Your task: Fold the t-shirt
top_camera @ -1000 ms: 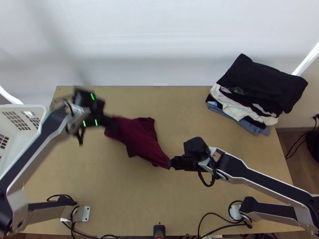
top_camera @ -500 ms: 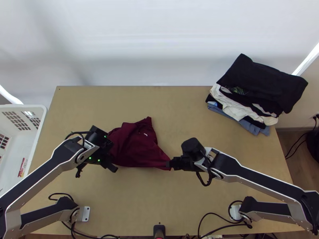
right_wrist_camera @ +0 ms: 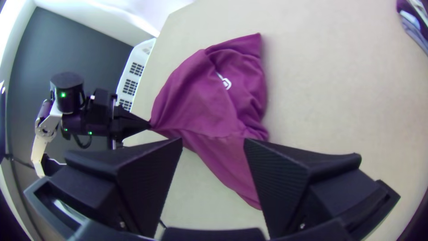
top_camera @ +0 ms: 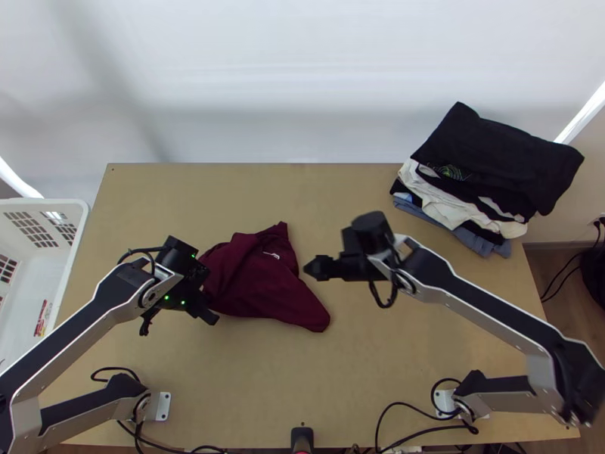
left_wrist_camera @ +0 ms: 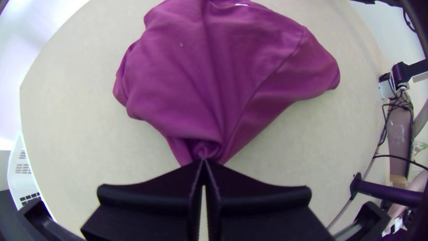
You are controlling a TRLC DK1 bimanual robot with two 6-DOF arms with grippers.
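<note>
The maroon t-shirt (top_camera: 257, 280) lies bunched on the table left of the middle, a small white mark on its upper part. At its left edge is my left gripper (top_camera: 206, 293). In the left wrist view, my left gripper (left_wrist_camera: 203, 161) is shut on a gathered bit of the t-shirt (left_wrist_camera: 214, 80), and folds fan out from there. My right gripper (top_camera: 308, 268) is just right of the t-shirt, beside its upper right edge. In the right wrist view, my right gripper (right_wrist_camera: 213, 140) stands open with its fingers apart, the t-shirt (right_wrist_camera: 200, 102) lying below and beyond them.
A stack of folded clothes (top_camera: 499, 163), black on top with white and blue beneath, sits at the table's back right corner. A white basket (top_camera: 76, 219) stands at the left edge. Cables (top_camera: 408, 408) lie along the near edge of the wooden table (top_camera: 363, 189).
My left gripper came toward the near edge, pulling the t-shirt's left part along, then stayed nearly still. My right gripper let go of the lower right corner and moved up the picture.
</note>
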